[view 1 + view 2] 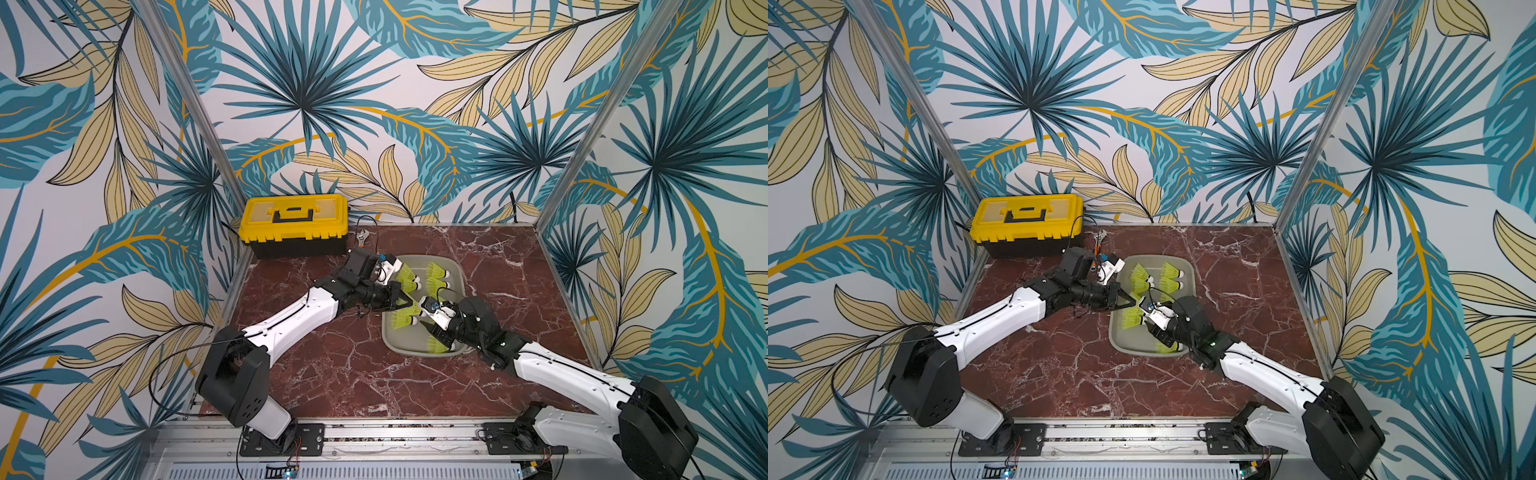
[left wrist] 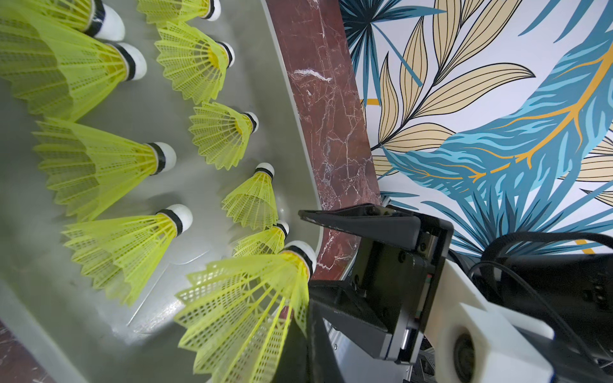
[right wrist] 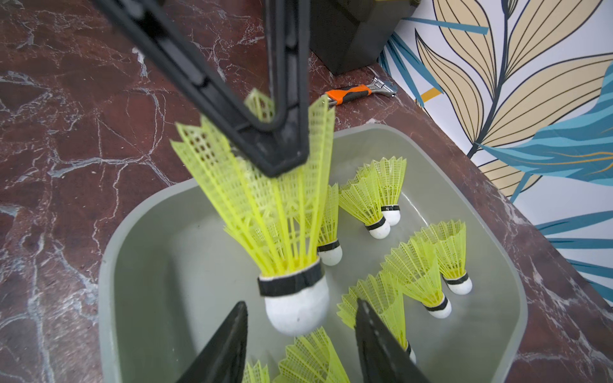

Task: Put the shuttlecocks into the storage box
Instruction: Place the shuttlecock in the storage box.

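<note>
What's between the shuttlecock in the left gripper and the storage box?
Nothing blocks it: the held shuttlecock hangs from the left gripper over the storage box. The right gripper, jaws open, flanks its white tip; other shuttlecocks lie inside.

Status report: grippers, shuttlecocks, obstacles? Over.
Left gripper shut on a shuttlecock, by the skirt, over storage box. Right gripper open, either side of its tip. Others in box; wrench clear.

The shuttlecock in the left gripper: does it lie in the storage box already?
Not yet: the left gripper pinches the shuttlecock by its skirt, hanging above the storage box.
</note>
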Robot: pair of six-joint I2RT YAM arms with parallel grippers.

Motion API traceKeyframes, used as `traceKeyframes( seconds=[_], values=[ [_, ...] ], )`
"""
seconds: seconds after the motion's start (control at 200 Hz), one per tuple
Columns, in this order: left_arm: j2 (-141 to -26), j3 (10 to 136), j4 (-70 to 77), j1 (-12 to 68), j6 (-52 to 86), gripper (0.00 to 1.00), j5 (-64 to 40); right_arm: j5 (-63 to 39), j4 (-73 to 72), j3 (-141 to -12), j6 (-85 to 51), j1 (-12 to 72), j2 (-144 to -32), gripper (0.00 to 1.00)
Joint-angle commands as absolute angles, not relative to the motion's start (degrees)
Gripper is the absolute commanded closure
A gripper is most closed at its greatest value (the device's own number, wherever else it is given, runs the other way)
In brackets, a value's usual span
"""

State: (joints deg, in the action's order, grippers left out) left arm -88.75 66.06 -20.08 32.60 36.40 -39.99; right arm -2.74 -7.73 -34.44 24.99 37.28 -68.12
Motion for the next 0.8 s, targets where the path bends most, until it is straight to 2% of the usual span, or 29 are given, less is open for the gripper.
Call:
traceKeyframes(
  seconds=[0.0, 0.15, 0.446, 0.691, 0.796],
  values=[
    [-88.7, 69.2, -21.1, 33.0, 35.2, 1.0, -41.4, -4.0, -9.2, -35.5, 26.1, 37.4, -69.0, 0.49],
    [-88.8, 69.1, -21.0, 33.0, 35.1, 1.0, -41.5, -4.6, -9.4, -35.7, 26.2, 37.4, -69.8, 0.55],
    [-89.3, 68.8, -20.9, 33.1, 35.0, 1.0, -42.5, -6.8, -8.9, -36.4, 27.1, 37.3, -71.1, 0.61],
    [-89.2, 68.7, -20.9, 33.1, 34.8, 1.0, -42.2, -8.0, -6.7, -37.2, 27.8, 37.3, -71.2, 0.76],
    [-89.0, 68.8, -22.1, 33.1, 33.9, 0.92, -41.4, -8.2, -4.6, -37.7, 28.5, 37.3, -70.8, 0.81]
  ],
)
